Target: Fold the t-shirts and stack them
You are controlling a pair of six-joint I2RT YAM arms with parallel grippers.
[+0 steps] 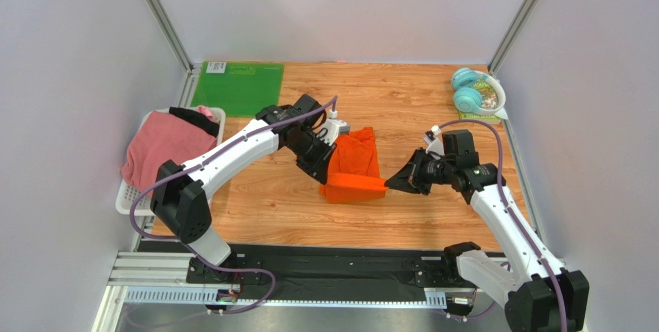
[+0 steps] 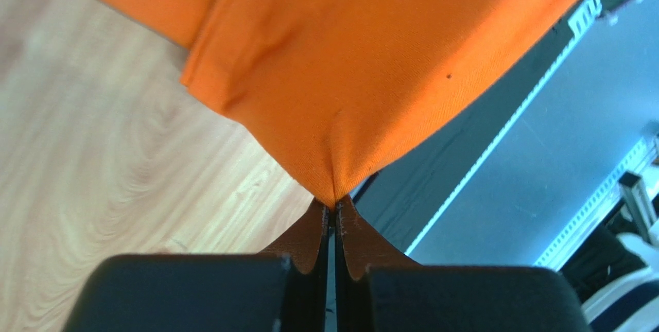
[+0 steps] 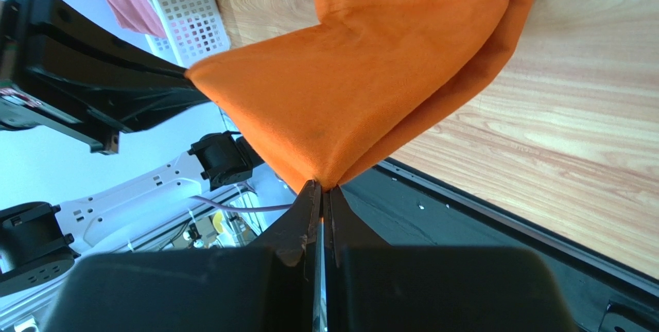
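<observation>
The orange shirt (image 1: 356,164) is in the middle of the tabletop (image 1: 263,212), between the two arms. Its near edge is pulled straight between the two end effectors, and the rest of the cloth runs away from them toward the far side.

The left end effector (image 1: 326,185) is fully closed on the left corner of this edge. In the left wrist view the fingertips (image 2: 319,228) pinch a small point of the orange cloth (image 2: 363,62), which spreads wide above them.

The right end effector (image 1: 388,184) is also fully closed, on the right corner. In the right wrist view the cloth (image 3: 371,77) is in folded layers that come together at the closed tips (image 3: 309,197).

At the left edge of the tabletop stands a white basket (image 1: 126,199). The pink shirt (image 1: 155,150) lies in it and hangs over its rim. The black shirt (image 1: 193,120) is at the far end of the basket, touching the pink one.

A green mat (image 1: 236,89) lies flat in the far left corner. Teal headphones (image 1: 468,91) are in the far right corner.
</observation>
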